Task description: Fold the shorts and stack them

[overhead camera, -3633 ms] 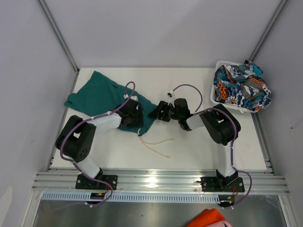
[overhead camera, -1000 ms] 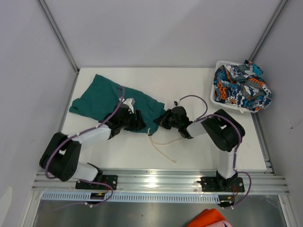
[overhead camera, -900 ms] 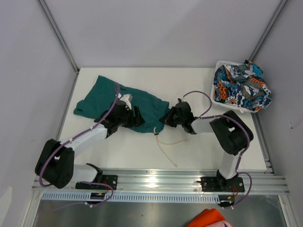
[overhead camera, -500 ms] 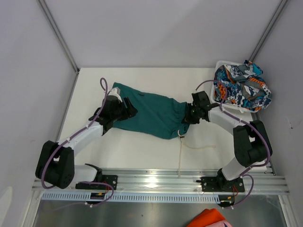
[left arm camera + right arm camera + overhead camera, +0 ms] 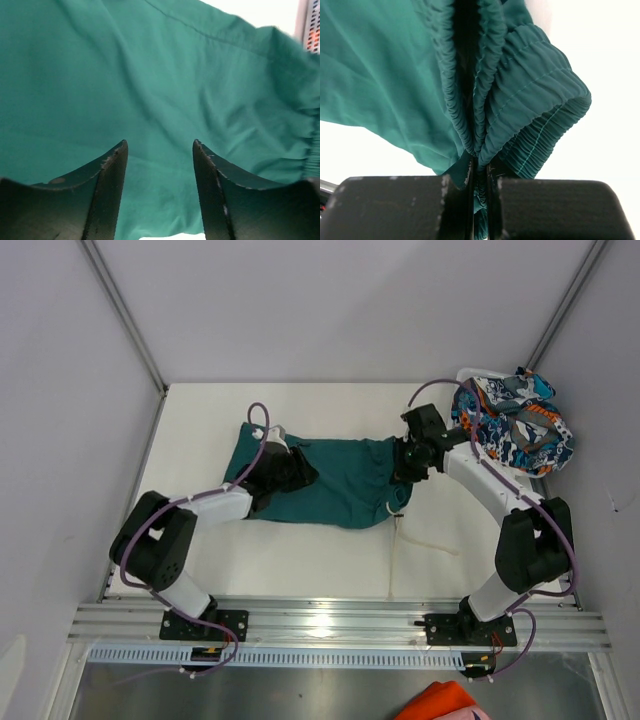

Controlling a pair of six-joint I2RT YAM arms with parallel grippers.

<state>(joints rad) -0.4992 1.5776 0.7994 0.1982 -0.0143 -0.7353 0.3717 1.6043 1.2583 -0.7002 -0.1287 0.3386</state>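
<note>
The dark teal-green shorts [image 5: 335, 490] lie spread across the middle of the table, their pale drawstring [image 5: 425, 542] trailing off the right end toward the near edge. My right gripper [image 5: 405, 465] is shut on the gathered waistband [image 5: 520, 115], with fabric pinched between its fingers [image 5: 479, 170]. My left gripper [image 5: 290, 472] hovers low over the left half of the shorts. In the left wrist view its jaws [image 5: 160, 150] stand open with only flat teal cloth [image 5: 150, 75] beneath them. The printed shorts [image 5: 510, 425] are bunched in the basket at the back right.
The white mesh basket [image 5: 452, 435] stands at the back right corner of the table. An orange cloth [image 5: 440, 702] lies below the rail in front of the arms. Metal frame posts run along both sides.
The teal shorts went from lying slantwise on the left to lying straight across the middle. My right gripper dragged the waistband right and back. My left gripper moved right over the shorts.
</note>
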